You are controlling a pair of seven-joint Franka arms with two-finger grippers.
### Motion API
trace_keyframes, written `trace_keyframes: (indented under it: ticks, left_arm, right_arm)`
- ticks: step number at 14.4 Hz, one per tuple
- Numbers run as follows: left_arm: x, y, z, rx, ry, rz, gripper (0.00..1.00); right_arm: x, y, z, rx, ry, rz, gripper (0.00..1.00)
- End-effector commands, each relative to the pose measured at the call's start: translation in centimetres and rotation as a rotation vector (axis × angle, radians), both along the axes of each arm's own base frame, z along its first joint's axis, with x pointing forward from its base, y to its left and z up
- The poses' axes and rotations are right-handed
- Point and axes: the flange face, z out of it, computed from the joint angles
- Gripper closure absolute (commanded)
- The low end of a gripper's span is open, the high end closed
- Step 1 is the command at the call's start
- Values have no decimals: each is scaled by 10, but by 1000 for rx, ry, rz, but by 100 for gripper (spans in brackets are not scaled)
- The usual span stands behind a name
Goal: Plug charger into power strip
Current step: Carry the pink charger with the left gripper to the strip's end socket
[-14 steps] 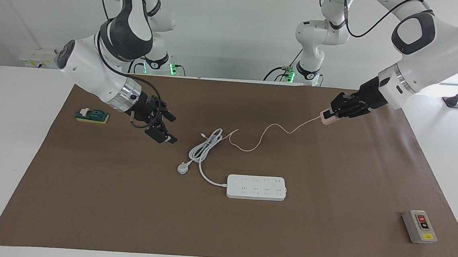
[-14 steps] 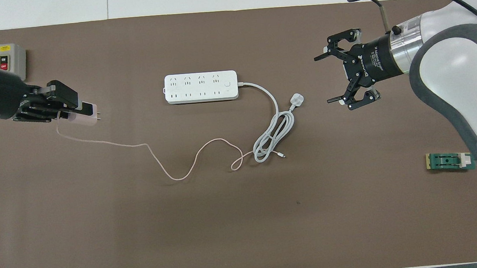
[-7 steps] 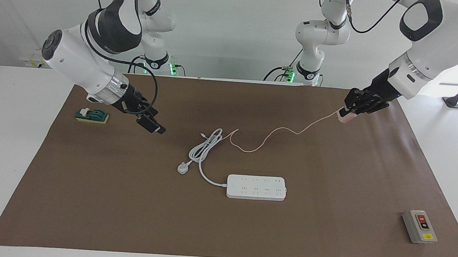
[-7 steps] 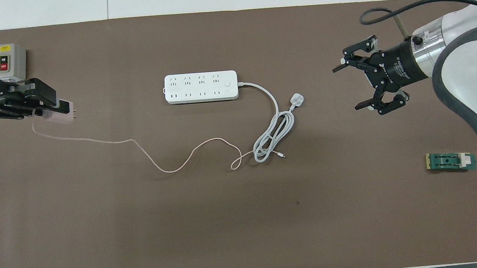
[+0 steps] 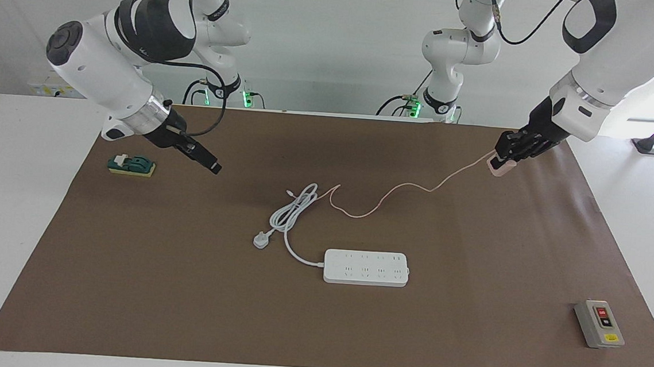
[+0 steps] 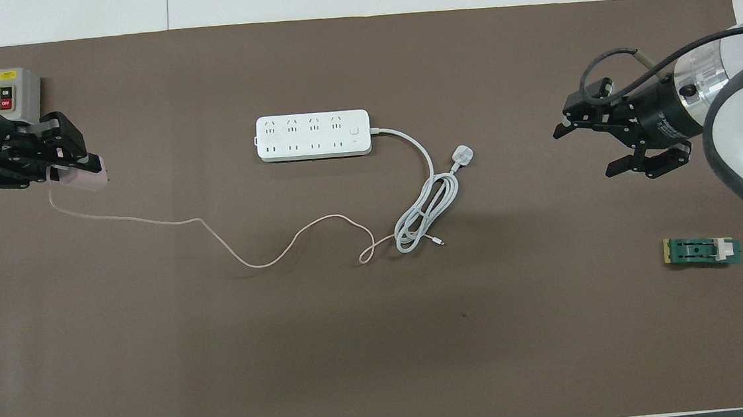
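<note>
Your left gripper (image 5: 504, 159) has its fingers clamped shut on the charger (image 5: 501, 167) and holds it in the air over the mat (image 5: 316, 332) toward the left arm's end of the table, so you can count the pick-up as done. The charger's pink cable (image 5: 401, 191) trails down from it and runs slack across the mat to a small loop beside the coiled white cord (image 5: 293, 207). The strip (image 5: 366, 267) lies flat near the middle of the mat, well apart from the charger, and none of its sockets shows anything plugged in; its own white plug (image 5: 261, 240) rests loose beside the cord. So the main work is left: you have yet to carry the charger over the strip, turn its prongs down toward a socket, line them up and press it home. From these views you cannot tell which way the prongs point, so check that before you descend. Your right gripper (image 6: 612, 146) hangs with its jaws wide apart and nothing in them, over the mat toward the right arm's end of the table; it is moving back toward that end, and you may want it to steady the strip during the push. The grey switch box (image 5: 599, 324) and the green block (image 5: 131, 165) play no part.
</note>
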Motion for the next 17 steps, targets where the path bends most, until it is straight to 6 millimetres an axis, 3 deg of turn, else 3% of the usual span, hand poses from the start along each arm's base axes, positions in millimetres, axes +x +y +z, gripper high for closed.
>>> trace_keyframes:
  ticks: [1,4,6,11,15,17]
  left_arm:
    - [15,-2,4,26,-71,35,100]
    - [30,-10,-2,15,-99,246,100]
    - [36,-17,-18,22,-42,403,100]
    - [59,-69,-67,70,8,750,100]
    - [74,-118,-105,91,20,1082,100]
    - [82,-129,-120,61,22,1191,100]
  right_arm:
    - [-12,-12,10,-70,-62,207,0]
    - [-17,-24,23,-147,-118,397,0]
    - [-23,-30,35,-193,-146,502,0]
    - [-51,-41,75,-255,-150,572,0]
    - [-65,-48,96,-268,-159,595,0]
    - [-69,-50,100,-266,-153,594,0]
